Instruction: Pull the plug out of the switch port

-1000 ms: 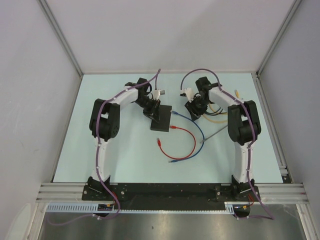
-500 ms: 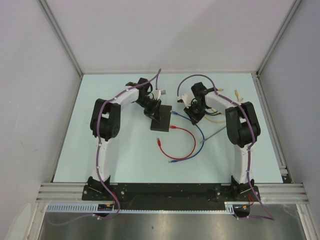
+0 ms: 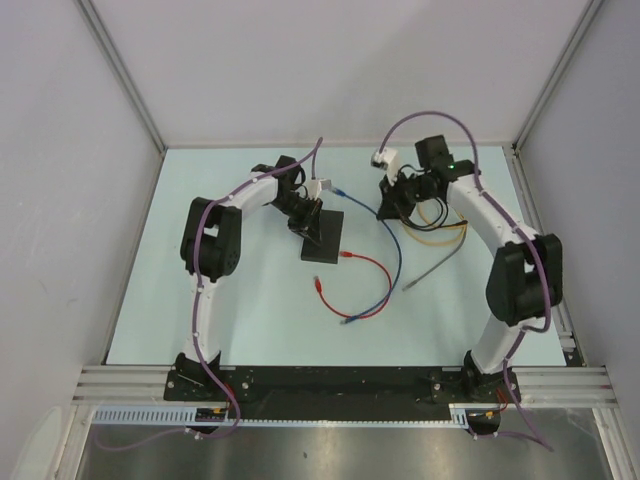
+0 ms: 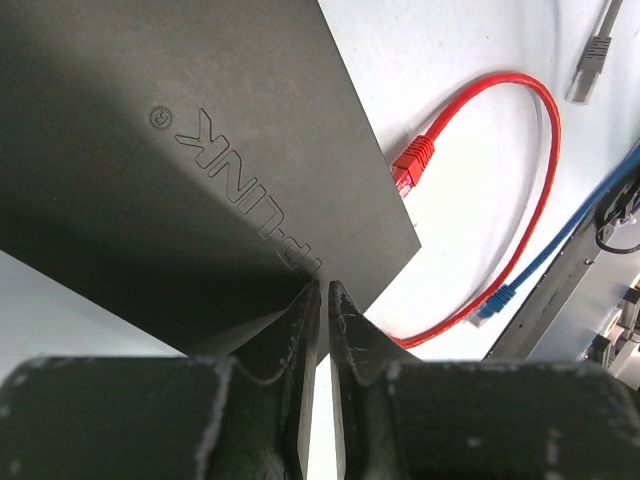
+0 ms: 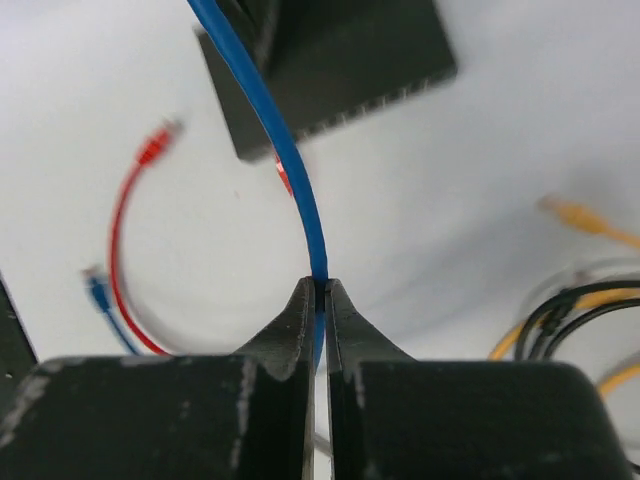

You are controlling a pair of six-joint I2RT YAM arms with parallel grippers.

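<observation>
The switch sits on the table a bit left of centre, between the two arms & closer to the L one. It is a flat black box w/ raised lettering on its lid, clear in the L wrist view. The left gripper is down on its near end. From the wrist, the jaws are drawn nearly together w/ only a thin slit, tips at a corner of the lid; can't tell if they nip anything. The right gripper hangs just R of the table's centre, a short way from the switch, jaws pressed together & pinching the blue cable right at the tips. In the top view the blue cable arcs from that grip down toward the near side. Its other stretch runs up-left to the blue plug, which is clear of the switch, beyond its far R corner & just beside the L wrist. The red cable loops on the table R of the switch; one red plug touches the switch's side edge, but whether it is seated in a socket can't be told. Yellow cable & black cable lie in a tangle under the R arm, w/ a grey cable just nearer. R wrist view is blurred; the switch shows at its top.
</observation>
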